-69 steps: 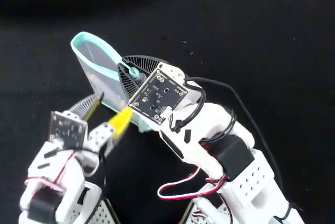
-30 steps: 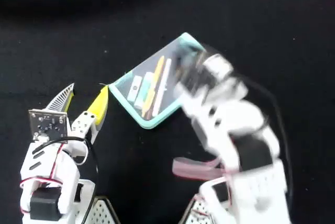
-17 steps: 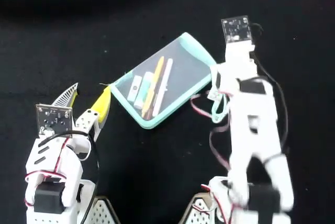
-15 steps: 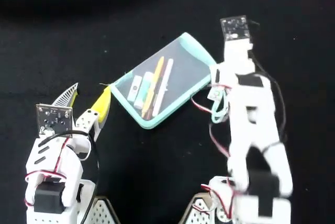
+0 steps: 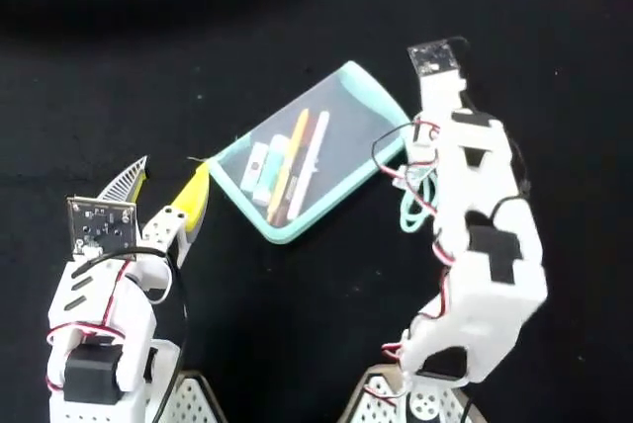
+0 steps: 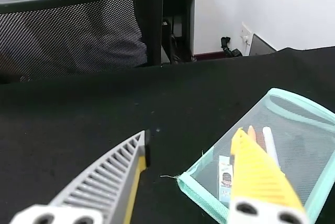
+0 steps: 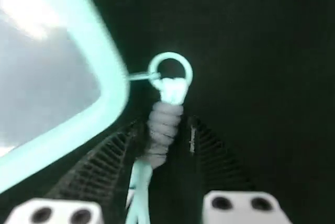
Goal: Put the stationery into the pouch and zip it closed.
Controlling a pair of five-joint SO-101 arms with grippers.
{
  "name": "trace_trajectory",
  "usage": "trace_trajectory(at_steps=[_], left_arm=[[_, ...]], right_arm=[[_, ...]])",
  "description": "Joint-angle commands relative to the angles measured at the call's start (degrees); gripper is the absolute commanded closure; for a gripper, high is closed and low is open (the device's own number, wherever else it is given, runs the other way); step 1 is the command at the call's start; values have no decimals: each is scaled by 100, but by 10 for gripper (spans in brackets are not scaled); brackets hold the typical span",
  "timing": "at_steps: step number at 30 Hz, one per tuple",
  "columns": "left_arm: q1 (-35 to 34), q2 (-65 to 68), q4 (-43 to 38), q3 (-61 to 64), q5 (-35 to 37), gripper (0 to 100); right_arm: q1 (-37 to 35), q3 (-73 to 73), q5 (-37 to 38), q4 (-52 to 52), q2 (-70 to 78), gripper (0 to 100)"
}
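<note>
Between the right jaws (image 7: 165, 124), the zip cord (image 7: 168, 90) lies unpinched. The left jaws (image 5: 173, 164) sit wide and empty beside the pouch (image 5: 351, 131).

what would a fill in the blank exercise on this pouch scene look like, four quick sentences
1. The pouch lies flat on a ___ table.
2. The stationery lies ___ the pouch.
3. The left gripper sits beside the pouch's corner with its jaws ___, holding nothing.
4. The cord between the right gripper's jaws is tied to a ___ at the pouch's edge.

Missing words: black; inside; open; ring
</note>
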Motion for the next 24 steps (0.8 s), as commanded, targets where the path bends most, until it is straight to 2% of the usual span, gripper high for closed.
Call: trace_trajectory(at_steps=[1, 6, 8, 10, 14, 19, 24], left_arm=[[48, -9, -114, -57, 18, 734], [48, -9, -114, -57, 9, 734], [48, -9, -114, -57, 9, 734], [48, -9, -114, -57, 0, 734], [66, -9, -114, -40, 9, 734], [66, -9, -141, -4, 18, 734], [75, 0, -132, 4, 18, 734]], right_arm=[[167, -664, 44, -105, 382, 862], [132, -1138, 53, -26, 980, 867], [105, -1349, 105, 176, 1042, 904], [70, -1481, 466, 396, 1059, 992], [35, -1508, 862, 738, 769, 985], [-18, -945, 879, 818, -752, 986], [-695, 277, 897, 809, -3363, 986]])
